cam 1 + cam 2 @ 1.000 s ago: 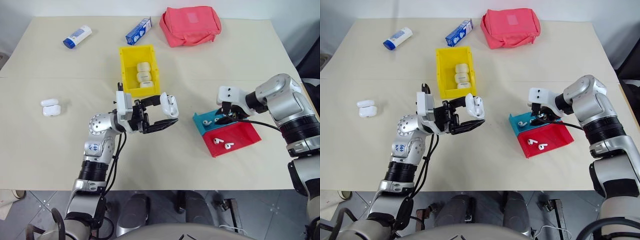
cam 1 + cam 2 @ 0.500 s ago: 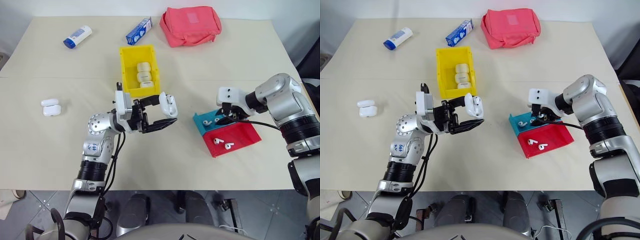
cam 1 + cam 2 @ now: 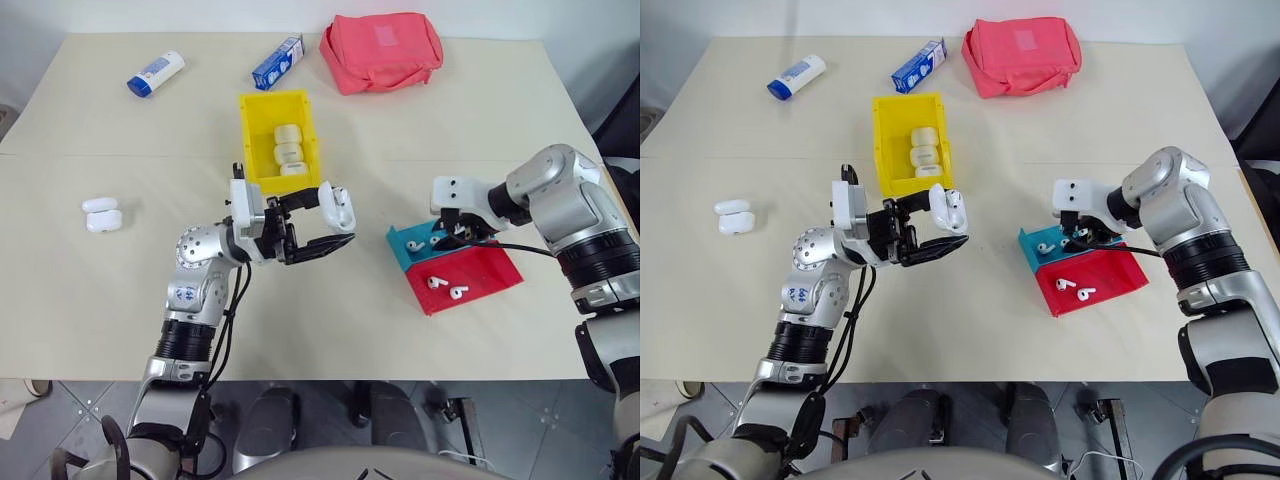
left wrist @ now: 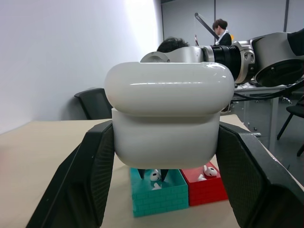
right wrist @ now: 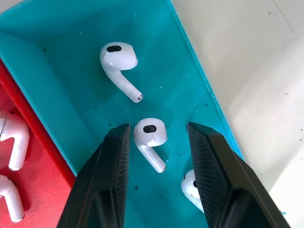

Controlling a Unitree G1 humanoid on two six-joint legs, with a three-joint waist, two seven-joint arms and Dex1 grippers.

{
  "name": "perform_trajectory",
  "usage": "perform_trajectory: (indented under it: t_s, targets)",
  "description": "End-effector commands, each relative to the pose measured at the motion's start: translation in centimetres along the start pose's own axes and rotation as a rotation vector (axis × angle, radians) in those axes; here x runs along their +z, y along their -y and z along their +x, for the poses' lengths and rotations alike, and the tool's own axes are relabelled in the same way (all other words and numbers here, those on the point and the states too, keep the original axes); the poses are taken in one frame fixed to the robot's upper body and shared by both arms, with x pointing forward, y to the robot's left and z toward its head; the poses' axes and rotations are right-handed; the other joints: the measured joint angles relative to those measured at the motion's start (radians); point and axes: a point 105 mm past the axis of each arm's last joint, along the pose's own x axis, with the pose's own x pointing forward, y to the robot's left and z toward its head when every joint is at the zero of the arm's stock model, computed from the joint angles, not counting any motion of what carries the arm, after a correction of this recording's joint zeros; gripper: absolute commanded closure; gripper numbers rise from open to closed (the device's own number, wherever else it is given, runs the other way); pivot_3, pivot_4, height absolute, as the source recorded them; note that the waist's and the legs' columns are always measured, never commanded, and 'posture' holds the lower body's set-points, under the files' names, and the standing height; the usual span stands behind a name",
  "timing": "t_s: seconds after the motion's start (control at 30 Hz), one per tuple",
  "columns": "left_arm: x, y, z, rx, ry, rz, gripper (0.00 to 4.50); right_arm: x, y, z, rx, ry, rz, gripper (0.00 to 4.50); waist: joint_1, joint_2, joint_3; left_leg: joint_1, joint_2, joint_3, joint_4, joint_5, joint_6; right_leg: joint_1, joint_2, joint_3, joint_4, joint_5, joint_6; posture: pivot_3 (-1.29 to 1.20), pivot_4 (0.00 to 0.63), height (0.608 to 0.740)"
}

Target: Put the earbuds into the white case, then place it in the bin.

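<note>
My left gripper [image 3: 335, 224] is shut on the white case [image 3: 340, 209], holding it in the air just in front of the bin [image 3: 249, 140]. In the left wrist view the case [image 4: 168, 111] sits squarely between the two fingers. The bright yellow bin holds three white cases. My right gripper [image 3: 449, 236] points down into the teal tray [image 3: 398, 246]. Its fingers are open, one on each side of an earbud [image 5: 149, 135] that lies on the tray floor. Two other earbuds [image 5: 119, 61] lie in the same tray. Two earbuds [image 3: 445, 287] lie in the red tray [image 3: 480, 272].
A further white case [image 3: 101, 214] lies at the left of the table. At the far edge are a blue-capped white tube [image 3: 154, 73], a blue box [image 3: 277, 62] and a pink pouch [image 3: 381, 48]. People and chairs show behind the table in the left wrist view.
</note>
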Motion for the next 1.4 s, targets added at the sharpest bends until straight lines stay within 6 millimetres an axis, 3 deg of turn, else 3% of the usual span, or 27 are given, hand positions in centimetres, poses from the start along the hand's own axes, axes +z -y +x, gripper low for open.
perform_trajectory:
  t_s: [0.03, 0.43, 0.63, 0.9, 1.13, 1.4]
  targets:
    - [0.6, -0.3, 0.6, -0.005, 0.026, 0.029, 1.71, -0.1, -0.3, 0.4, 0.018, -0.037, -0.005, 2.56, 0.000, 0.000, 0.000, 0.000, 0.000, 0.000, 0.000, 0.000, 0.000, 0.000, 0.000, 0.000, 0.000, 0.000, 0.000, 0.00, 0.150, 0.740]
    - [0.6, -0.4, 1.0, -0.005, 0.039, 0.030, 1.71, -0.1, -0.3, 0.4, 0.018, -0.054, -0.002, 2.56, 0.000, 0.000, 0.000, 0.000, 0.000, 0.000, 0.000, 0.000, 0.000, 0.000, 0.000, 0.000, 0.000, 0.000, 0.000, 0.00, 0.150, 0.740]
    - [0.6, -0.5, 1.2, -0.003, 0.042, 0.031, 1.71, 0.1, -0.3, 0.4, 0.018, -0.047, 0.001, 4.03, -0.001, 0.000, 0.000, 0.001, 0.000, 0.000, 0.000, 0.000, 0.000, 0.000, 0.000, 0.000, 0.001, 0.000, 0.000, 0.00, 0.150, 0.740]
    - [0.5, -0.6, 1.2, -0.002, 0.042, 0.032, 1.71, 0.2, -0.1, -0.3, 0.002, -0.034, 0.001, 4.03, -0.002, 0.000, 0.000, 0.001, 0.000, 0.000, 0.000, 0.000, 0.000, 0.000, 0.000, 0.000, 0.001, 0.000, 0.000, 0.00, 0.150, 0.740]
    - [0.3, -0.7, 1.2, -0.021, 0.041, 0.018, 1.71, 2.5, 0.2, -3.5, -0.066, 0.144, 0.045, 4.03, -0.001, 0.000, 0.000, 0.000, 0.000, 0.001, 0.000, 0.000, 0.000, -0.001, 0.000, 0.001, 0.001, 0.000, 0.000, 0.00, 0.150, 0.740]
    - [0.2, -0.7, 1.7, -0.101, 0.052, -0.020, 1.71, 4.0, -1.0, -7.6, -0.141, 0.401, 0.128, 4.03, 0.001, 0.000, 0.000, -0.001, 0.000, 0.000, 0.000, 0.000, 0.000, -0.001, 0.000, 0.000, 0.001, 0.000, 0.000, 0.00, 0.150, 0.740]
